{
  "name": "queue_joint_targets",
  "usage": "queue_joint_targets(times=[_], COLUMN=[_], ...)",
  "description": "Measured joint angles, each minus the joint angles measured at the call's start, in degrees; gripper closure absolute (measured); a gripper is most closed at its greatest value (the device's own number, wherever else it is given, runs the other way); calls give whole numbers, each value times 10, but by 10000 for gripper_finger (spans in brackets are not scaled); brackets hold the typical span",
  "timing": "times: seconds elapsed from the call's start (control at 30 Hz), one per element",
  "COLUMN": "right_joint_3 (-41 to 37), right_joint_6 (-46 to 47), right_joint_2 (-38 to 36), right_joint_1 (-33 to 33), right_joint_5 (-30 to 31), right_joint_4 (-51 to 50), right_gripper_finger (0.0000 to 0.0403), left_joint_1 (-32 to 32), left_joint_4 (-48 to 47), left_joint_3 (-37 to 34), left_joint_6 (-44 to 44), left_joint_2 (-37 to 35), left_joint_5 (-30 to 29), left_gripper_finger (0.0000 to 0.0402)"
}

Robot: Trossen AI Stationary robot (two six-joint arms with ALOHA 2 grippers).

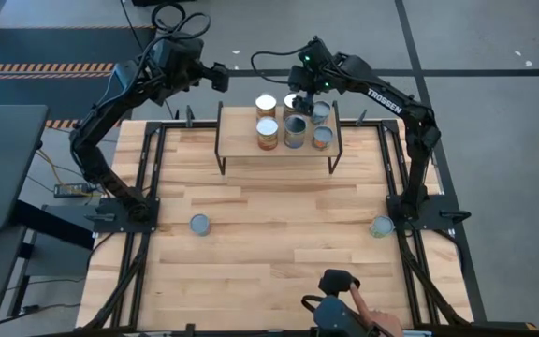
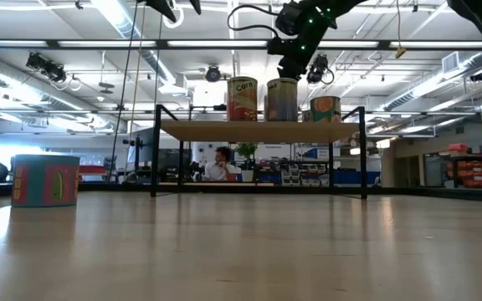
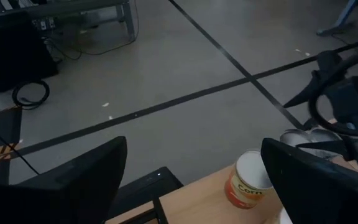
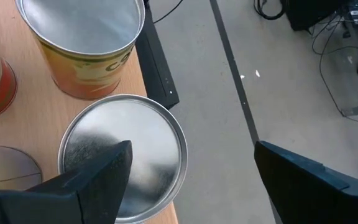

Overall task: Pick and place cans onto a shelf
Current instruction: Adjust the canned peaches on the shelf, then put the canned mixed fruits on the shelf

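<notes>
A placing step is judged near its end: the right claw (image 1: 298,96) is spread wide above a silver-topped can (image 4: 123,155) at the shelf's (image 1: 237,150) twelve o'clock edge. Next, two cans (image 1: 199,224) on the counter (image 1: 279,243) await pickup. The left claw (image 3: 191,180), spread and empty, is plainly shown by the high view.

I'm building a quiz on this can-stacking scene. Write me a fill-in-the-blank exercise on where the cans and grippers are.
1. The number of cans standing on the shelf is ____.
2. The number of cans left on the tabletop is ____.
3. The gripper hovering right above the shelf's back row is the ____ gripper.
4. The left gripper is raised off the shelf's back-left corner, and its jaws are ____.

Missing words: six; two; right; open
</notes>
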Motion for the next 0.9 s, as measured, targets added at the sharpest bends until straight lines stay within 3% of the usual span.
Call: queue_joint_targets(times=[0.23,0.47,0.67,0.9], right_joint_3=[1,34,34,34], right_joint_6=[-5,-1,21,89], right_joint_2=[0,-41,-106,-172], right_joint_1=[0,-1,0,12], right_joint_5=[21,23,-29,-93], right_joint_4=[13,21,25,21], right_gripper_finger=[57,57,57,57], left_joint_1=[-16,-29,-79,-145], left_joint_4=[-3,-76,-163,-245], left_joint_3=[0,-1,-3,-9], left_joint_6=[2,66,82,28], left_joint_2=[0,-23,-33,-51], left_joint_5=[0,79,151,153], left_gripper_finger=[24,24,24,24])
